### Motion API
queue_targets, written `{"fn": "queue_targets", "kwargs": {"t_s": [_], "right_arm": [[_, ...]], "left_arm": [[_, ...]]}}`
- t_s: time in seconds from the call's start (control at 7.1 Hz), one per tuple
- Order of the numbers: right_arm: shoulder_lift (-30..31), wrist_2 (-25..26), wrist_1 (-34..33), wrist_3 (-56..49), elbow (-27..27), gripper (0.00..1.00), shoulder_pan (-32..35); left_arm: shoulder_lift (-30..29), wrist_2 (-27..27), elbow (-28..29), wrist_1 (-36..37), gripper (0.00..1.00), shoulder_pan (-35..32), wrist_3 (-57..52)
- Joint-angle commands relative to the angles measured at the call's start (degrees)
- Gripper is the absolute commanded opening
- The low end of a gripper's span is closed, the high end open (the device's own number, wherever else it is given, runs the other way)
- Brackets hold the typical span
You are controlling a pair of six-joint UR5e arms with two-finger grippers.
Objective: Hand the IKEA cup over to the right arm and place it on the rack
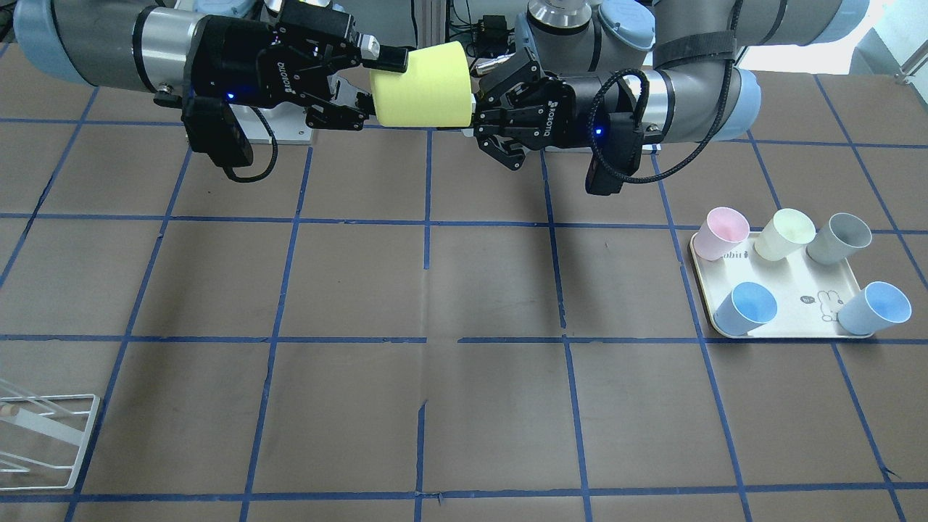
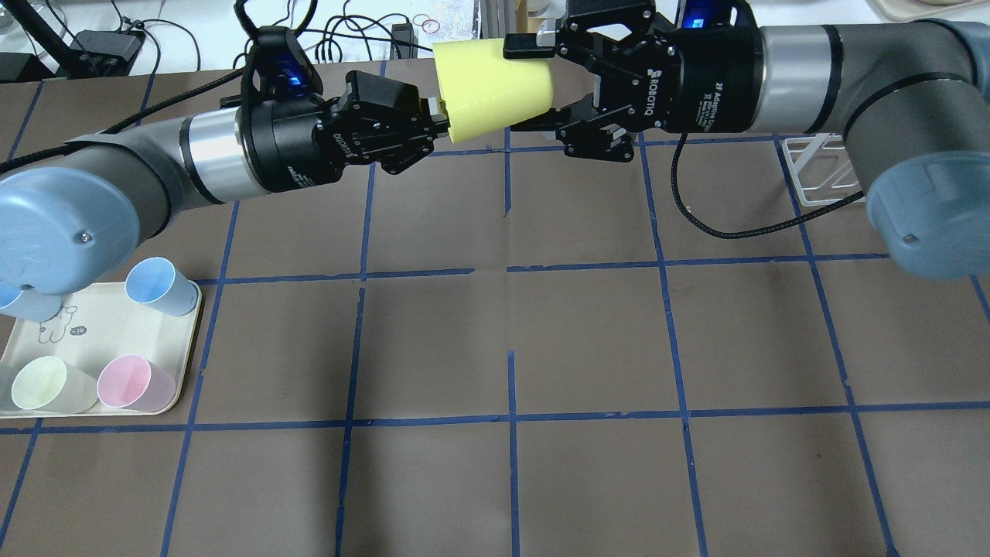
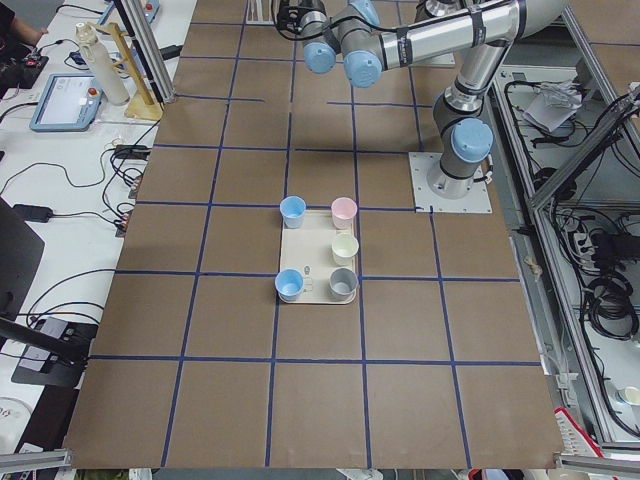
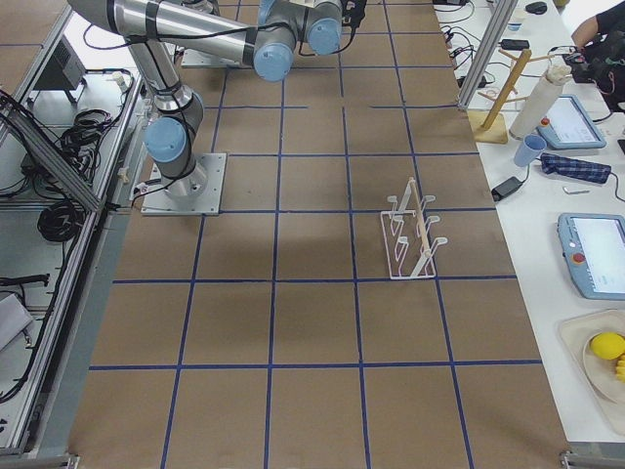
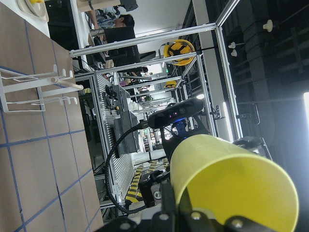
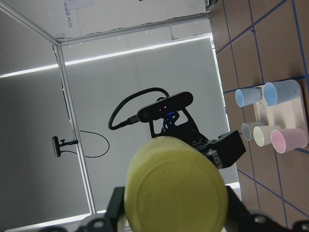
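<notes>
Yellow IKEA cup (image 1: 420, 85), five cups (image 1: 754, 308), one tray (image 1: 796, 284)

The tray (image 1: 792, 293), with five cups (image 1: 752, 307) on it, lies toward the table's left end. The rack (image 4: 415, 225) stands toward the right end, nearer the operators' edge. The IKEA cup (image 1: 420, 85) is up over the table's middle, between left gripper (image 1: 475, 109) and right gripper (image 1: 377, 88).
</notes>
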State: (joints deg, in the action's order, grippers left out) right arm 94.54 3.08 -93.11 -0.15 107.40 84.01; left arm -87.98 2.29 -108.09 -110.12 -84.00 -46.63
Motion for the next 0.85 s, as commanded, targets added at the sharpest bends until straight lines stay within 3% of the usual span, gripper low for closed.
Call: {"fn": "queue_targets", "kwargs": {"t_s": [0.0,0.14,0.28,0.7], "right_arm": [[-0.05,-0.01,0.04,0.06,-0.08,0.31,-0.08],[-0.14,-0.1,0.04,0.06,-0.26,0.3,-0.6],[-0.32,-0.1,-0.05,0.06,-0.87,0.28,-0.87],[-0.06,0.95,0.39,0.5,-1.93,0.24,-7.34]], "left_arm": [[0.0,-0.18,-0.02,0.0,0.0,-0.02,-0.04],[-0.09,-0.36,-0.02,0.0,0.81,-0.02,-0.13],[0.0,-0.18,0.07,-0.09,1.0,-0.11,-0.04],[-0.09,-0.79,0.42,-0.09,1.0,1.02,0.84]]}}
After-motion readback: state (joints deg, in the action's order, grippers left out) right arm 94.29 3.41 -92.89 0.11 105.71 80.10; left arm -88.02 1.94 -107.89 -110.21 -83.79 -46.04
